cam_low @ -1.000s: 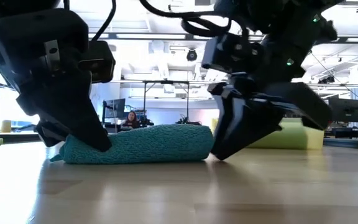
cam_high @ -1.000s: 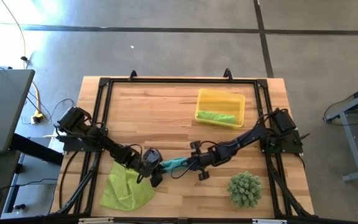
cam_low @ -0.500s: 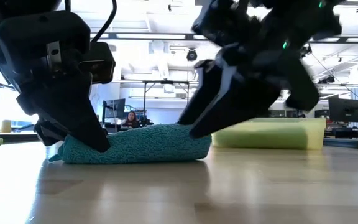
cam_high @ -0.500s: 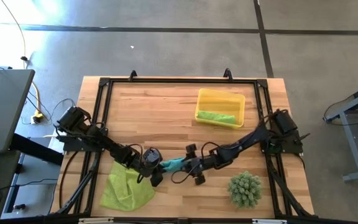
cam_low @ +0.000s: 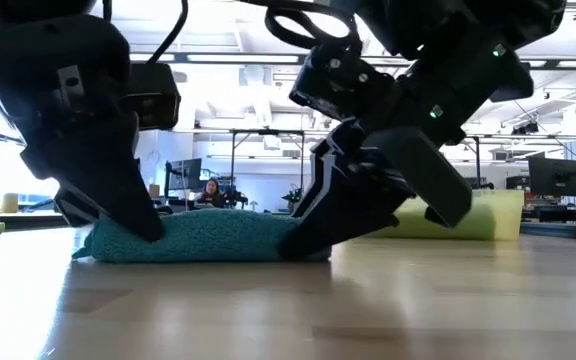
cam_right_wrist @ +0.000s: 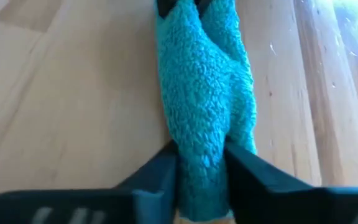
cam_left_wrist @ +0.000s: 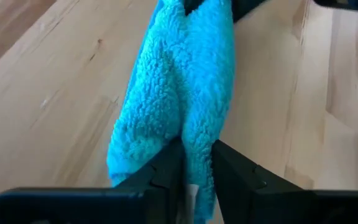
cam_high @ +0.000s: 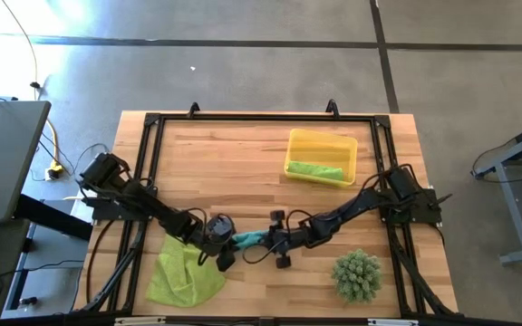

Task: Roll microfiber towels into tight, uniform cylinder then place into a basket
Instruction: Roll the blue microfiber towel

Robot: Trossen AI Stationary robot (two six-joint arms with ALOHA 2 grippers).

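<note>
Near the table's front edge, the left gripper (cam_left_wrist: 191, 171) and right gripper (cam_right_wrist: 199, 177) each pinch an end of the rolled teal towel (cam_low: 193, 238); lifting level should keep it tight.

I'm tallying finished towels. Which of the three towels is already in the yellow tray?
The rolled lime-green towel lying inside the yellow tray. The teal towel is held between both grippers on the table, and the other lime-green towel lies loose near the front-left edge.
</note>
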